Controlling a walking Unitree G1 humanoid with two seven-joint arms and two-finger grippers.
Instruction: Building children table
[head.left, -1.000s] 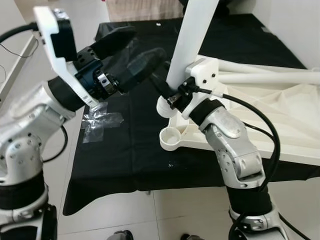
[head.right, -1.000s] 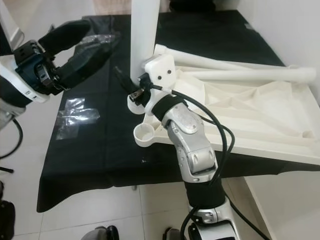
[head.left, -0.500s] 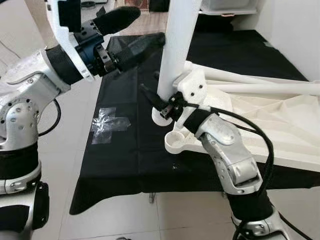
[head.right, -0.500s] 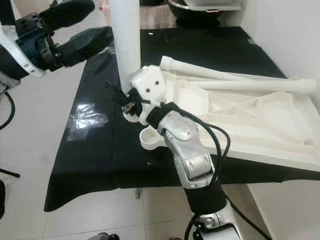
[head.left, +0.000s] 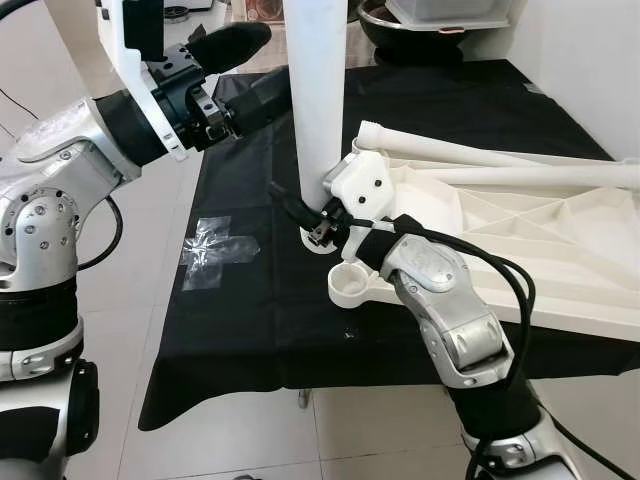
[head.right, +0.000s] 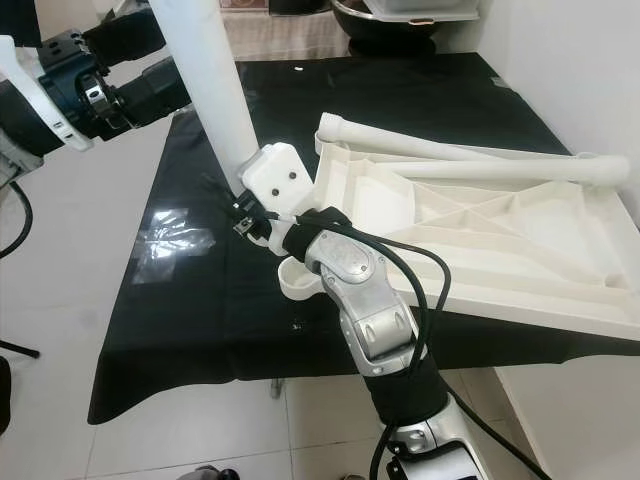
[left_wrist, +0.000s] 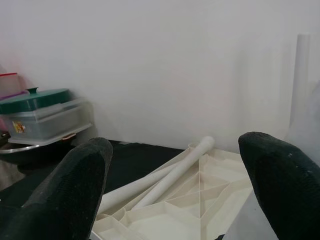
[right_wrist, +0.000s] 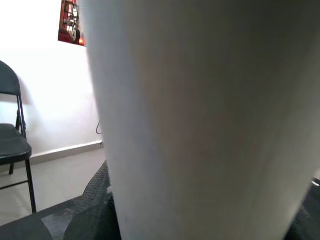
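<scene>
A: Why is that leg (head.left: 320, 90) standing upright, centre-left of the head views?

B: Its foot hangs in the air, clear of the sockets of the tabletop (head.left: 520, 235), which lies underside-up on the black counter (head.left: 260, 300). My guess is it is being held up in the air, not seated in a socket.

A: What holds it?

B: The right end effector (head.left: 312, 222) is low on the leg, well above the table, with a black finger on each side of the tube. In the right wrist view the white tube sits very close to the camera. I judge it closed on the leg, steadying the base.

A: And the left end effector (head.left: 265, 65)?

B: High up, upper left of the frame, fingers spread beside the upper shaft. In its wrist view the two fingertips (left_wrist: 80, 175) stand wide apart with nothing between them. It looks like a guard or a ready second grip, so the top does not lean.

A: The other parts?

B: Two more legs (head.right: 470, 160) lie across the far side of the tabletop, out of the way. An empty socket (head.left: 350, 283) sits at the near corner, below the right end effector.

A: That shiny patch?

B: Clear tape (head.left: 215, 250) stuck on the counter, left of the tabletop.
</scene>
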